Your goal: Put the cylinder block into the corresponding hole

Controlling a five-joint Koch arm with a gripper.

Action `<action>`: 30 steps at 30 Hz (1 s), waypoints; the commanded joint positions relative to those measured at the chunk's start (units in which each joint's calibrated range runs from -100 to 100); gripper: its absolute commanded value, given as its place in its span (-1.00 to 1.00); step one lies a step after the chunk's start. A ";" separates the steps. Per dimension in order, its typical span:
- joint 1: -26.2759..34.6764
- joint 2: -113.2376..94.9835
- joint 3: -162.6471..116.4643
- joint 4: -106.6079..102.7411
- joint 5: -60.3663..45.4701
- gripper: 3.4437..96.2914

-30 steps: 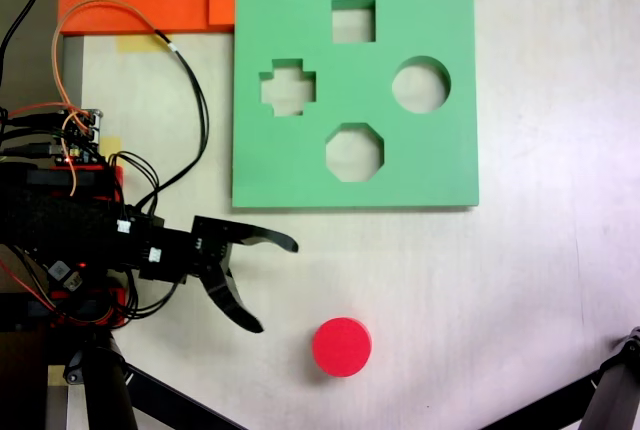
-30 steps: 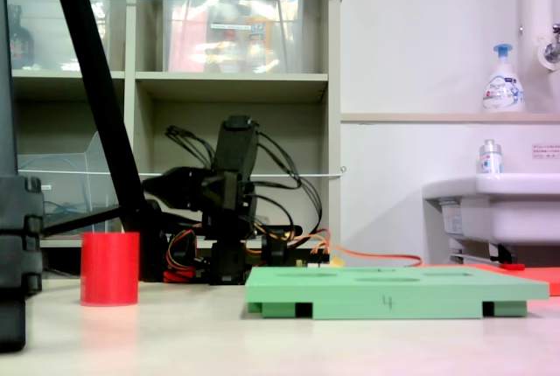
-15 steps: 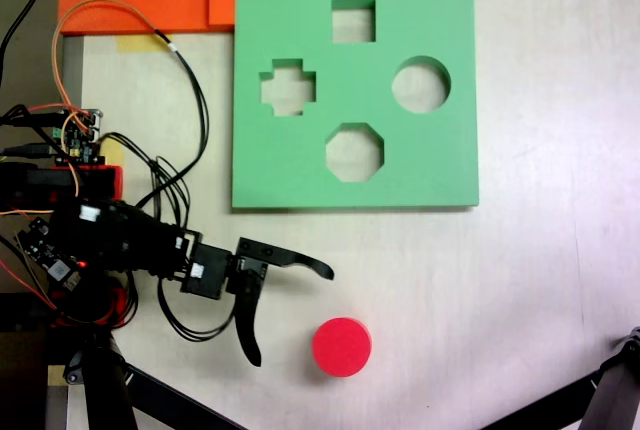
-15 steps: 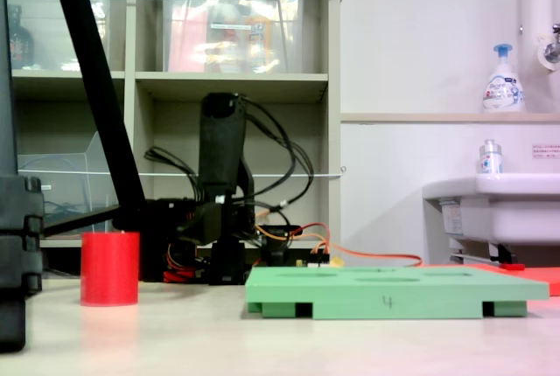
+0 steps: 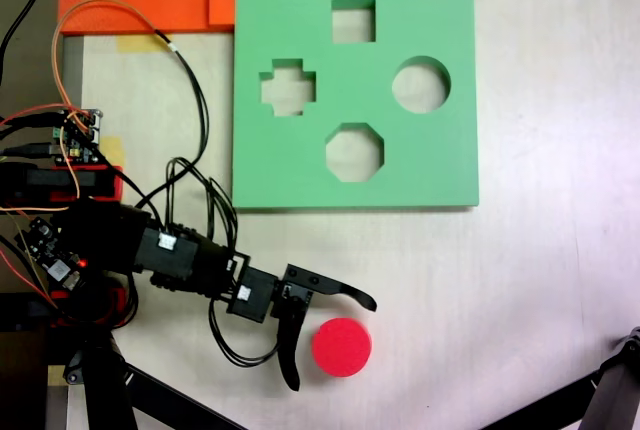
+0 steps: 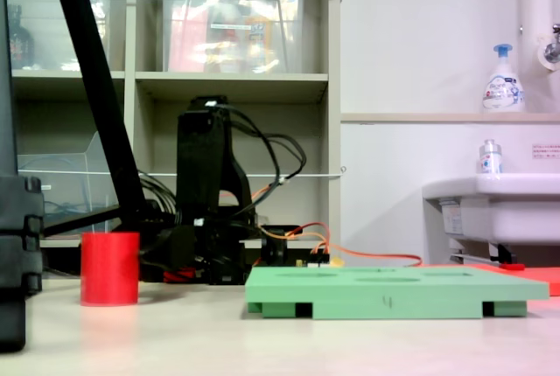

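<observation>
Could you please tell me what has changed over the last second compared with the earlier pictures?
The arm swung toward the red cylinder, carrying the open end effector down and to the first exterior view's right until its fingers straddle the cylinder's near side. Nothing is gripped yet. The cylinder and the green board have not moved.

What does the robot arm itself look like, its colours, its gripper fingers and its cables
The arm is built of boxy black segments carrying small white labels, with loops of black cable along it. Its gripper has two slim, curved black fingers tapering to points. Thin orange and red wires run to a small circuit board near its base, which sits on red parts.
</observation>
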 commanded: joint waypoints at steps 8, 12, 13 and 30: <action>-0.93 4.82 7.47 6.17 0.78 0.73; -0.88 5.94 7.97 6.17 0.73 0.59; -0.88 6.08 7.97 6.17 0.73 0.53; 0.44 -1.32 7.67 6.17 0.88 -0.15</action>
